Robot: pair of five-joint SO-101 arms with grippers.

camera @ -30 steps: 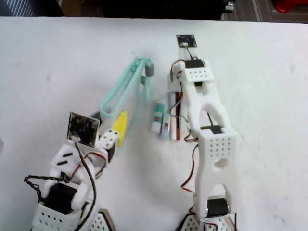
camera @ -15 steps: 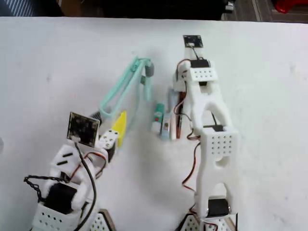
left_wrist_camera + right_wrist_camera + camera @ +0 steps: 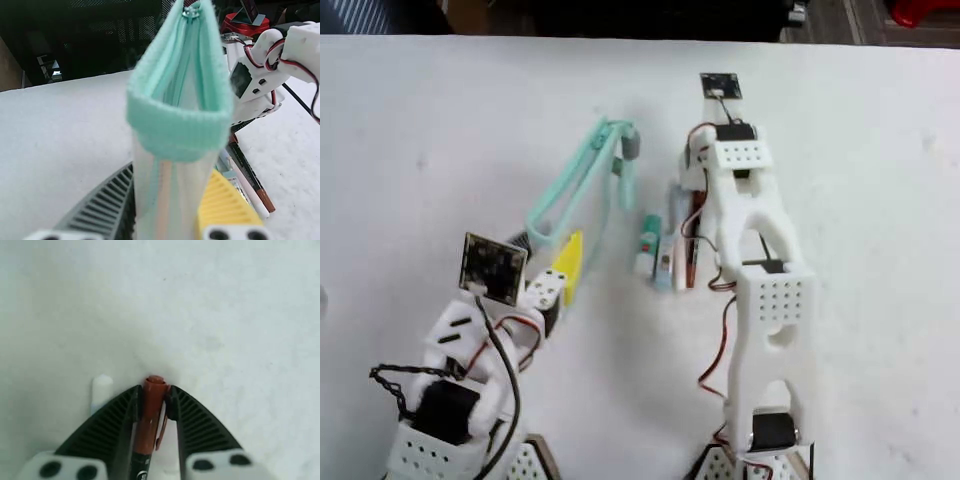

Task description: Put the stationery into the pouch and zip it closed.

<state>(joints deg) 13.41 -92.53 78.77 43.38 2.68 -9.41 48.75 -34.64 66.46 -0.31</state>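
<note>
The right claw (image 3: pixel 152 392) is clenched on the brown pen (image 3: pixel 690 252), gripping it close to its capped end, and the pen lies low against the desk (image 3: pixel 440 120). Its long axis runs roughly from the desk's near edge toward the far edge. Just beside it, on the side toward the left edge, lie a white pen (image 3: pixel 666 262), a pale blue-and-white piece and a short green-and-white stick (image 3: pixel 646 243), side by side and parallel to it.

The left claw (image 3: pixel 548 248) grasps the near end of the mint pouch (image 3: pixel 582 185), pinched between its grey and yellow jaws. From there the pouch stretches on a slant toward the far edge, around the middle of the desk, and its zip slit gapes open along the top.

The coming move turns on one relation. The pouch lies toward the left edge from the right claw, near but apart, with the other three pieces between them. The pouch's long axis is also tilted off the pen's. The right arm has the pen and is the nearer one — the left arm serves as the holder. The pen probably has to be lifted over its neighbours and turned onto the pouch's slant before it goes into the slit. None of the four pieces is inside yet, so the task looks to be at an early stage.
</note>
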